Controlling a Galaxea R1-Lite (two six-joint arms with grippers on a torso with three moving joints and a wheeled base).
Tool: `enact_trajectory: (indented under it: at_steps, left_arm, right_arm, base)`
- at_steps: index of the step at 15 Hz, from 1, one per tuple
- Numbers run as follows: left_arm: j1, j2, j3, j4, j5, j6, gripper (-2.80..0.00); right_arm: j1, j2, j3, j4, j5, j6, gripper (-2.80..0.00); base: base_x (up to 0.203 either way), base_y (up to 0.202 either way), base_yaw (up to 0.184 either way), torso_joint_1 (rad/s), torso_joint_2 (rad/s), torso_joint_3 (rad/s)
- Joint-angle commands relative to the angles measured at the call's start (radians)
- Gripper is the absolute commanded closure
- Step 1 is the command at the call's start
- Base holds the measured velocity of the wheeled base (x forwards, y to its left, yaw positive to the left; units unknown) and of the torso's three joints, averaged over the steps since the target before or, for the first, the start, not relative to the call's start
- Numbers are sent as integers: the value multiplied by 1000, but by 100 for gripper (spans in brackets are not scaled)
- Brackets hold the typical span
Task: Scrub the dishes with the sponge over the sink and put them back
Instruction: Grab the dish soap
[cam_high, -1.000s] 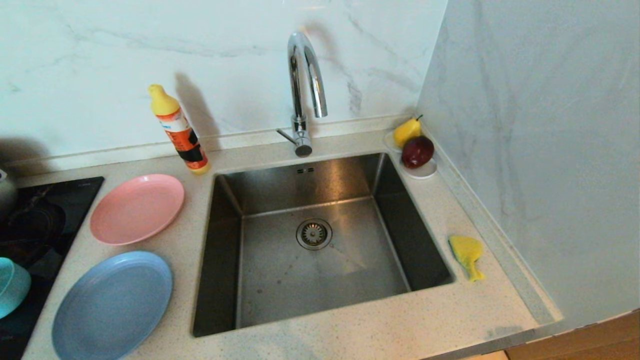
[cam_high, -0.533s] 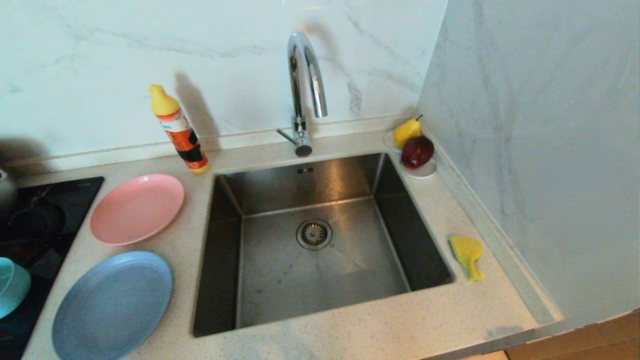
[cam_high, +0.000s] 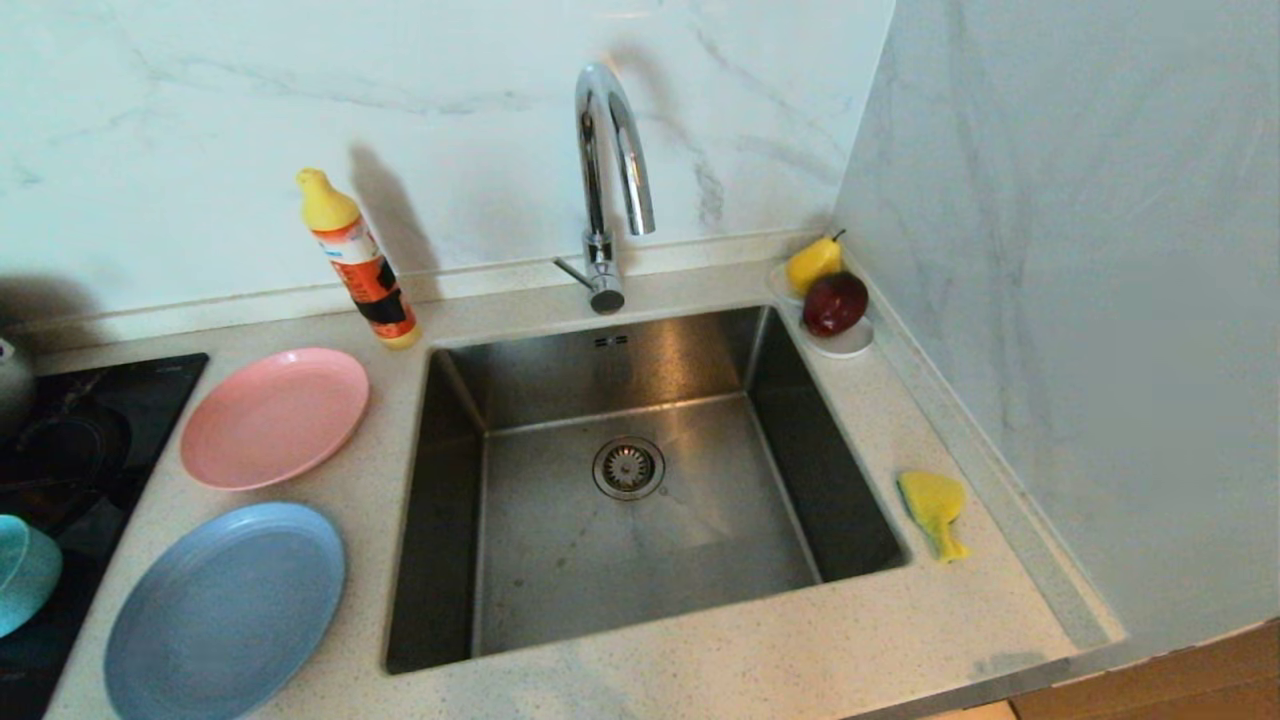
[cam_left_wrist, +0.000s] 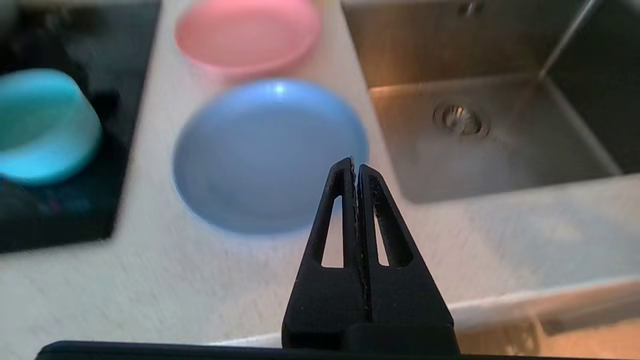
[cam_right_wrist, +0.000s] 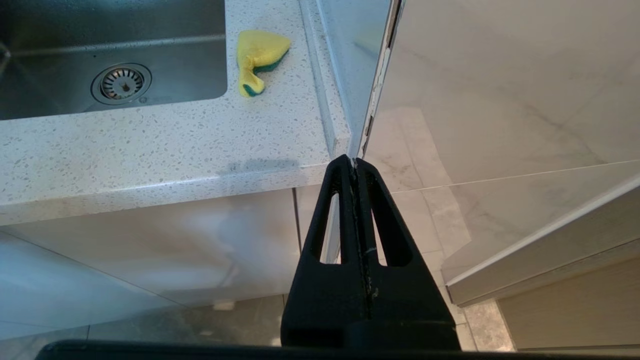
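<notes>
Two pincers: both are seen only in the wrist views, and both are squeezed tight with nothing held.
Left pincer (cam_left_wrist: 355, 165): it is held above the near part of the table (cam_high: 750, 660), with its tips over the near edge of the blue plate.
Right pincer (cam_right_wrist: 354, 162): it is held off the table's front corner, over the floor (cam_right_wrist: 415, 195) beside the wall (cam_high: 1080, 300).
Blue plate (cam_high: 226, 612): it is laid flat on the table, just ahead of the left pincer and beside the sink.
Pink plate (cam_high: 274, 417): it is laid flat past the blue plate, farther from the left pincer, close to it but apart.
Teal bowl (cam_left_wrist: 42, 125): it is set upright on the black stove top (cam_high: 60, 440), off to the side of the left pincer, away from the sink.
Sink (cam_high: 630, 480): it is sunk into the table, between the plates and the sponge. A round drain (cam_high: 628, 467) is seen in its floor and a curved tap (cam_high: 610, 180) behind it.
Sponge (cam_right_wrist: 260, 57): it is left crumpled on the table, ahead of the right pincer, between the sink and the wall, well apart from the pincer.
Bottle (cam_high: 358, 258): an orange one with a yellow cap is stood tilted at the back, past the pink plate.
Saucer (cam_high: 845, 342): a yellow pear (cam_high: 813, 262) and a dark red fruit (cam_high: 835, 303) are kept on it in the far corner.
</notes>
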Motion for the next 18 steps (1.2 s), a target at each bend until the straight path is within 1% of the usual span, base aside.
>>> enact_trajectory:
  at_steps: [1, 4, 5, 7, 10, 13, 17, 18]
  left_arm:
    - [1, 103, -121, 8, 2, -4, 0]
    - [2, 363, -274, -21, 7, -39, 0]
    - [2, 469, -325, -46, 17, -48, 0]
    - [2, 688, -409, -133, 58, -65, 0]
    - [2, 1005, -492, -310, 134, -78, 0]
    - [2, 1275, -520, -500, 192, -100, 0]
    - [2, 1564, -527, -805, 242, -111, 0]
    - [2, 1614, -530, -863, 247, -110, 0]
  right_arm:
    - [0, 0, 0, -1, 0, 0, 0]
    - [0, 0, 0, 0, 0, 0, 0]
    - [0, 0, 0, -1, 0, 0, 0]
    - [0, 0, 0, 1, 0, 0, 0]
    - [0, 0, 0, 1, 0, 0, 0]
    - [0, 0, 0, -1, 0, 0, 0]
    - [0, 0, 0, 1, 0, 0, 0]
    - [0, 0, 0, 1, 0, 0, 0]
  base:
    - [0, 0, 0, 0, 0, 0]
    - [0, 0, 0, 0, 0, 0]
    - [0, 0, 0, 0, 0, 0]
    - [0, 0, 0, 0, 0, 0]
    - [0, 0, 0, 0, 0, 0]
    - [0, 0, 0, 0, 0, 0]
    - [0, 0, 0, 0, 0, 0]
    - [0, 0, 0, 0, 0, 0]
